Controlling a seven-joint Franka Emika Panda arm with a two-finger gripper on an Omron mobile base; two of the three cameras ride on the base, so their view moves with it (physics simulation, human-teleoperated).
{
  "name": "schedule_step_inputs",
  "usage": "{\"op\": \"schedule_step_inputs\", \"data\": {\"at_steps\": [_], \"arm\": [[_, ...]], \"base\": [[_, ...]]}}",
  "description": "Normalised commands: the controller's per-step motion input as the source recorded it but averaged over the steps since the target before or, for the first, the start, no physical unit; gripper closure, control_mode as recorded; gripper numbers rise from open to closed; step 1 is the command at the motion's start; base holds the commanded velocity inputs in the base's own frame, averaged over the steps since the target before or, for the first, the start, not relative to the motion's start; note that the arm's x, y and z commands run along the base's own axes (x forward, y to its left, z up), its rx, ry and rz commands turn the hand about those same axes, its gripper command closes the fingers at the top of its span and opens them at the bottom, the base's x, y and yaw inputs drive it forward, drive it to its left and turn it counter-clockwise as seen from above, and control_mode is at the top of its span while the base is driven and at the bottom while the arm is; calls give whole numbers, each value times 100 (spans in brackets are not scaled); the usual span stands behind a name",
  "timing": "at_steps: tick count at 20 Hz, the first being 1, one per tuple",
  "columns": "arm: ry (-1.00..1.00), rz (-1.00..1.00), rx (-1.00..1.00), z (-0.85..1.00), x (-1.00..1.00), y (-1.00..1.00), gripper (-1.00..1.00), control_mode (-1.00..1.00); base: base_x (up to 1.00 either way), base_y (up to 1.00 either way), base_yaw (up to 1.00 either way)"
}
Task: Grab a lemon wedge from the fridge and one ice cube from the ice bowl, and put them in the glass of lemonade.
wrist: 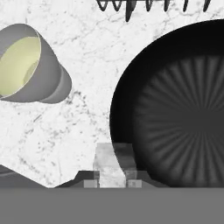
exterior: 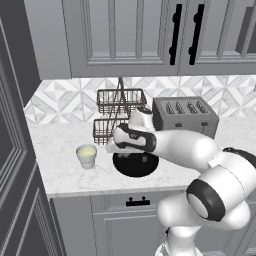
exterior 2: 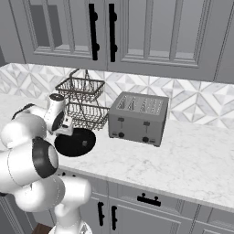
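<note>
My gripper [wrist: 113, 183] is shut on a pale translucent ice cube [wrist: 112, 159], held just above the counter at the left rim of the ice bowl [wrist: 175, 113]. The bowl is wide, shallow, black and ribbed inside; it also appears under the hand as the ice bowl [exterior: 136, 166] and the ice bowl [exterior 2: 75, 142]. The glass of lemonade [wrist: 26, 61], a pale tapered cup with yellow liquid, stands to the left of the bowl. From the base camera the glass [exterior: 86, 155] is a short way left of my hand [exterior: 120, 144]. The lemon wedge and the fridge are out of view.
A black wire two-tier rack [exterior: 117, 114] stands right behind the bowl, and a grey toaster [exterior: 184, 116] sits to its right. Upper cabinets [exterior: 125, 35] hang overhead. A tall dark panelled unit [exterior: 15, 150] bounds the counter on the left. The counter edge [exterior: 100, 190] runs close in front.
</note>
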Motion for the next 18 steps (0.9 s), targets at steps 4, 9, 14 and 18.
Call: {"op": "schedule_step_inputs", "data": {"at_steps": [4, 9, 14, 18], "arm": [[-8, 0, -5, 59, 0, 94, 100, -100], [-6, 0, -1, 32, 0, 25, 100, -100], [4, 0, -7, 5, 46, 42, 100, -100], [5, 0, -12, 0, 46, 48, 100, -100]], "base": [[0, 0, 0], [0, 0, 0], [0, 0, 0], [0, 0, 0]]}}
